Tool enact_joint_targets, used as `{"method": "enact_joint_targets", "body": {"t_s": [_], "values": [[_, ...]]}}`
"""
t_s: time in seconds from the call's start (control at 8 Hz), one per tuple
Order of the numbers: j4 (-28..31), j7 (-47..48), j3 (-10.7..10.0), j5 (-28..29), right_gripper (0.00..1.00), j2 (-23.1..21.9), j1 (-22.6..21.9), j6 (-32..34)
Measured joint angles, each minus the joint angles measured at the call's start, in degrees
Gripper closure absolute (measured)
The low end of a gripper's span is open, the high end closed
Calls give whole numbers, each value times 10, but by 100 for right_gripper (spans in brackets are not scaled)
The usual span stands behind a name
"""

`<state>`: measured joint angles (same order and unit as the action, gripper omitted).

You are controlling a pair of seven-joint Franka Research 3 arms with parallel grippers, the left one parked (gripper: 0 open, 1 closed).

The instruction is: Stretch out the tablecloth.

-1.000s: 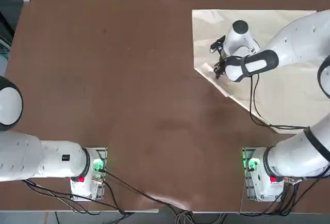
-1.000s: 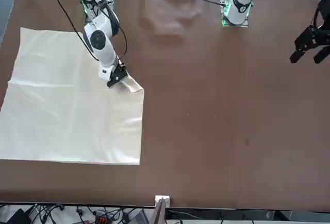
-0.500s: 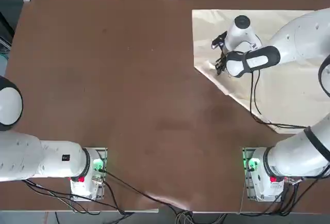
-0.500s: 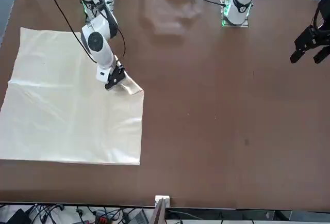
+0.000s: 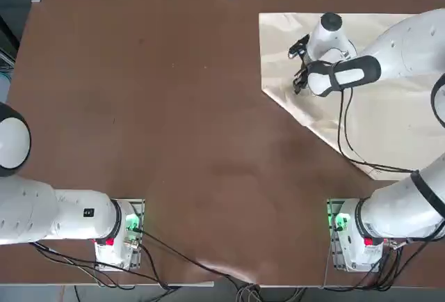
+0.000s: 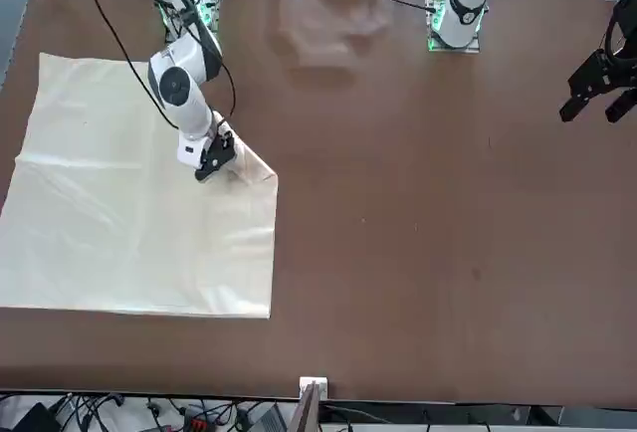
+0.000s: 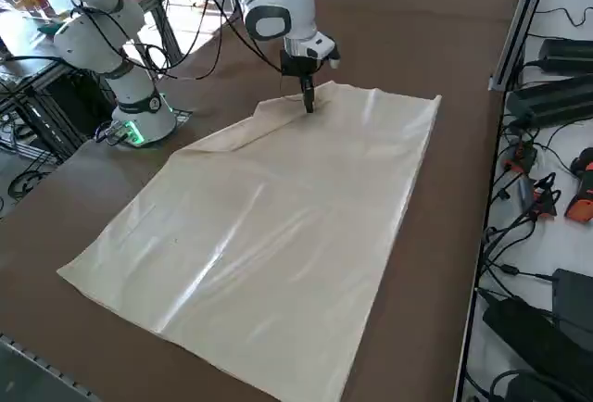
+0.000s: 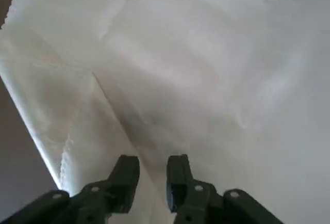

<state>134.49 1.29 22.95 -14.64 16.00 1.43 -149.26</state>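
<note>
I have the right jaws (image 8: 152, 175) hanging tip-down above the cloth (image 5: 375, 107), close over it near the folded-back corner. In the wrist view the two fingers (image 8: 126, 175) stand a narrow gap apart with nothing between them; they pinch no fabric. I cannot tell whether the tips touch the cloth or float just clear of it.

The cloth lies flat on the tabletop (image 5: 174, 107) on the robot's right side. Beside the jaws, toward the open middle of the tabletop, the corner is doubled over, leaving a long slanted fold edge (image 5: 313, 131) running back toward the arm's base. In the side view that flap (image 7: 246, 129) shows as a raised strip beginning right under the jaws (image 7: 309, 101). Beyond the jaws, the far edge (image 5: 334, 15) runs straight, close to the tabletop's far rim. The short side edge (image 6: 274, 243) next to the jaws is straight too.

Past the fold edge the bare tabletop stretches wide and unobstructed toward the robot's left, giving ample room to draw the flap outward.
</note>
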Motion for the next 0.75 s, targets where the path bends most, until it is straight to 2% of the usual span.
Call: {"method": "enact_joint_targets", "body": {"t_s": [0.38,0.5,0.62,0.75], "values": [[-19,-3,-1,-1,48,-3,2,45],[-24,-3,2,1,39,-7,2,67],[-25,11,12,14,33,-12,2,87],[-26,45,30,31,25,-19,1,106]]}}
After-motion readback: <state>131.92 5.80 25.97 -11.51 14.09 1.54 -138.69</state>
